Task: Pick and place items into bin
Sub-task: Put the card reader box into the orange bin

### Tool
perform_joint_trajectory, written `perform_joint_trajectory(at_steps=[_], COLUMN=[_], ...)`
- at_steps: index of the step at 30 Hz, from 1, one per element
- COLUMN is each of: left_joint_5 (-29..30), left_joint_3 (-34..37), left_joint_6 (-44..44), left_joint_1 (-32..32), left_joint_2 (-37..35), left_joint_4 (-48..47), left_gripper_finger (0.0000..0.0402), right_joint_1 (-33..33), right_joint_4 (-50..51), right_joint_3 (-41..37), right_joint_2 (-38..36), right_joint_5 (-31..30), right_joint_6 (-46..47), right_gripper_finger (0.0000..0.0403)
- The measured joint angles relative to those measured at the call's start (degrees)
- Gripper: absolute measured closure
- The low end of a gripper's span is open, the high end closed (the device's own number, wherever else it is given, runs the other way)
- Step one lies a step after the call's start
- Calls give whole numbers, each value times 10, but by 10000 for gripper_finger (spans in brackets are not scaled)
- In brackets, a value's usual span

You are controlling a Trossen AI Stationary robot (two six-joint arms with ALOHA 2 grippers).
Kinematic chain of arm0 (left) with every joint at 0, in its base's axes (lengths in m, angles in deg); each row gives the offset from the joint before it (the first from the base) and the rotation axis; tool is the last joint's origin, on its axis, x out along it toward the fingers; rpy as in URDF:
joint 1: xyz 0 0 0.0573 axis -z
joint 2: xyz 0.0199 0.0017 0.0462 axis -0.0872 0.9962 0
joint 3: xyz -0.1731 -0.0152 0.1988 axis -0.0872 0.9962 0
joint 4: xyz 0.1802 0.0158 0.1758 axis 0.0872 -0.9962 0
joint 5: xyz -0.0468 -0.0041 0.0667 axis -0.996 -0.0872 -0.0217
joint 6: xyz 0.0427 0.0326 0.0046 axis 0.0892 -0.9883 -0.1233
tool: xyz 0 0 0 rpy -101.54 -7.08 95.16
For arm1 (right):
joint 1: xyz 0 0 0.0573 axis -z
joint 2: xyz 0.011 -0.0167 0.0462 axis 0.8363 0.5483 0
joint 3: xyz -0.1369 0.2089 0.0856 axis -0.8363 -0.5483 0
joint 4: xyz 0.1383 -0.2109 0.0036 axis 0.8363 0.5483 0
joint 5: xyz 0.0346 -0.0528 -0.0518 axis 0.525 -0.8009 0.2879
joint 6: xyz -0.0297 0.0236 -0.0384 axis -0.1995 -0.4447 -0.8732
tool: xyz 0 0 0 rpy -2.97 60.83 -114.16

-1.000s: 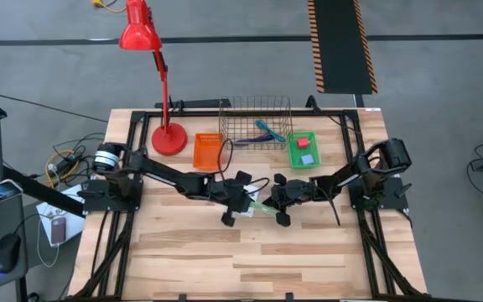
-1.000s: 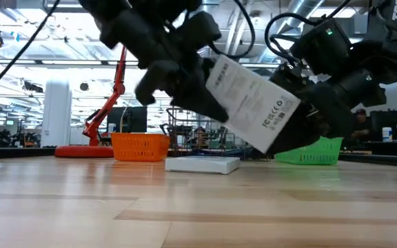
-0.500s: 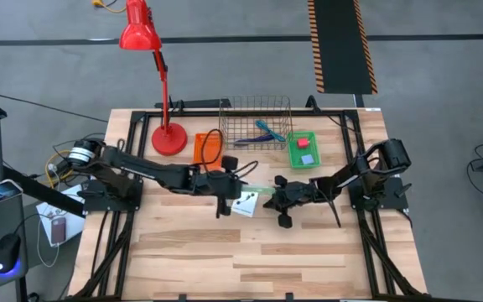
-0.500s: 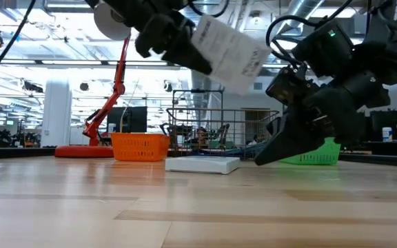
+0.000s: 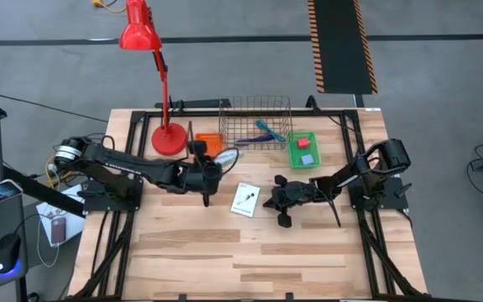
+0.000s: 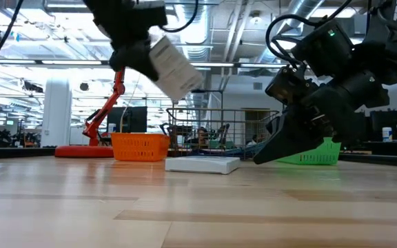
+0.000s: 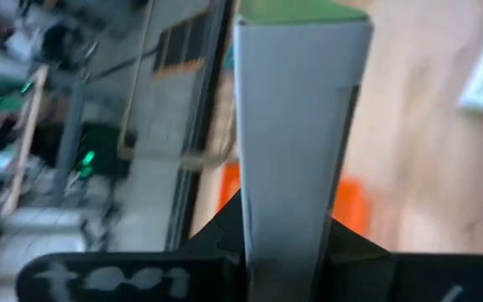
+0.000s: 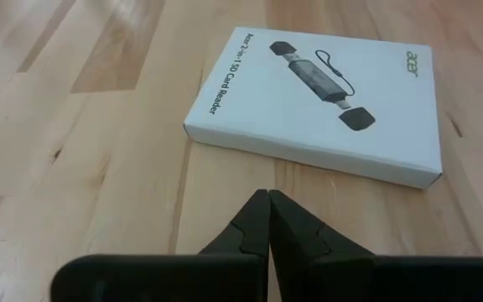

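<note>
In your right wrist view, the right gripper point(image 8: 268, 220) rests low over the table point(image 8: 74, 126), its fingers pressed together on nothing. Just beyond it lies one flat white box point(image 8: 317, 105) printed "acer" and "Acer 2-in-1 SD Card Reader", with a picture of the dark reader.

From above, that same box point(image 5: 245, 200) lies flat mid-table, just beside the right gripper point(image 5: 277, 200). Your left gripper point(image 5: 207, 172) is clamped on a second white box point(image 5: 225, 156) with a green end, held clear of the table; its dark print is too small to read. In the low view this box point(image 6: 173, 67) hangs tilted, high above the wood.

Farther back stand three containers in a row: an orange basket point(image 5: 210, 144), partly hidden by the left arm, a wire basket point(image 5: 255, 122) holding a teal-handled tool point(image 5: 266, 130), and a green bin point(image 5: 302, 150) holding two small blocks, one red and one blue. A red desk lamp point(image 5: 152, 67) stands at the far left corner.
</note>
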Motion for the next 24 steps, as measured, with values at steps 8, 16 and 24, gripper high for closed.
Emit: perform_joint_trajectory(at_steps=[8,16,24], left_joint_5=[9,-10,-18], left_joint_3=[1,28,53], left_joint_6=[102,130,131], left_joint_1=[-37,-85,-106], left_joint_2=[0,4,5], left_joint_4=[-119,-120,-124], left_gripper_finger=[374,374,368], right_joint_1=[0,0,0], right_joint_4=[0,0,0], right_joint_3=[0,0,0], right_joint_2=[0,0,0], right_joint_5=[-2,-1,-1], right_joint_6=[0,5,6], right_gripper_finger=[403,403,403])
